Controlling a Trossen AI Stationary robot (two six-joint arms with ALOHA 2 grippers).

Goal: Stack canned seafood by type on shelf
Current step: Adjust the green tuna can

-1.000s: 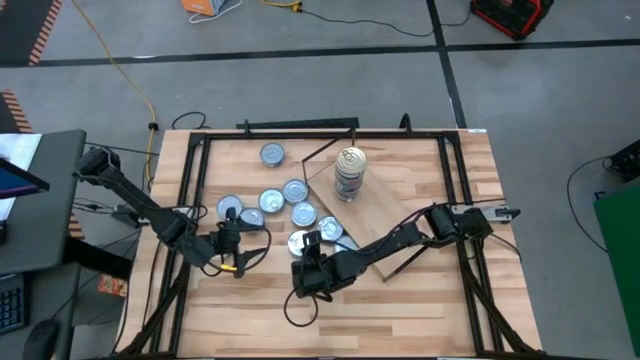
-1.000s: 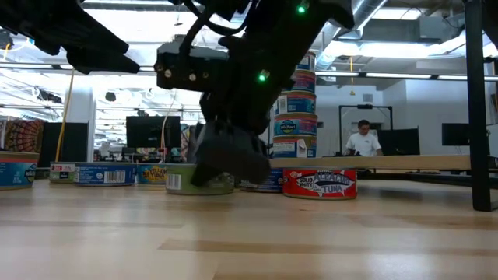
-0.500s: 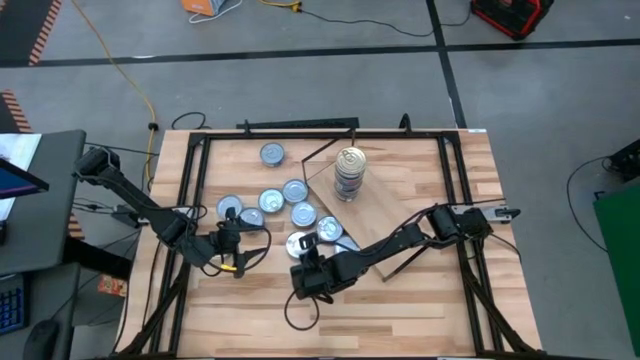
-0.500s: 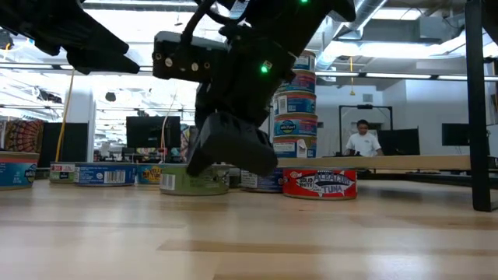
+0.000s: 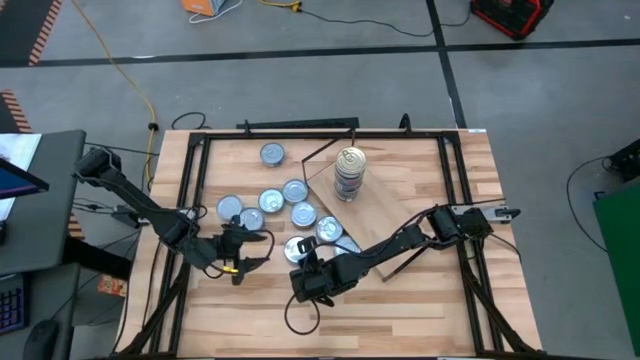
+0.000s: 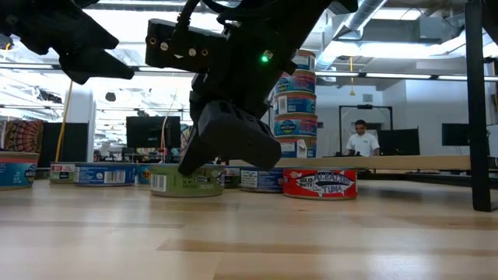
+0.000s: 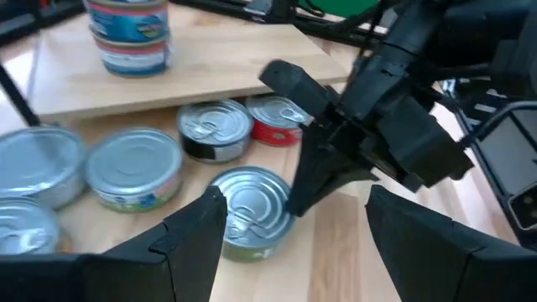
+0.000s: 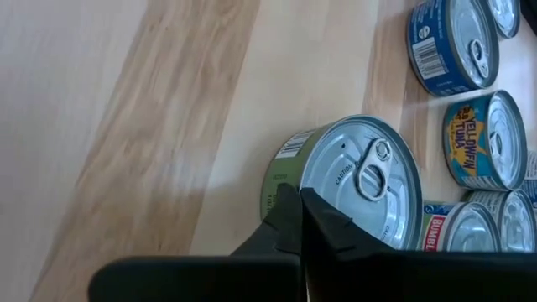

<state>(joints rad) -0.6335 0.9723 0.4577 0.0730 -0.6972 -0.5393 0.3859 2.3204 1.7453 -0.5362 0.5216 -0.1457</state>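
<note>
Right hand (image 5: 303,266) – fingers clenched, empty – touches the near rim of the green-sided round silver-lidded tin (image 8: 348,189) on the bench (image 5: 420,310), short of the light-wood shelf (image 5: 385,205); left hand (image 5: 243,243) spread, beside it.

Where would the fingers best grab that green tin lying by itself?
Probably across the green tin's low side wall, coming straight down from above. It lies flat, lid up, and the wall is too short to catch from the side. Close across the width that runs along the row of neighbouring tins, on the sides where the table is bare. The right gripper sits shut at its rim.
</note>
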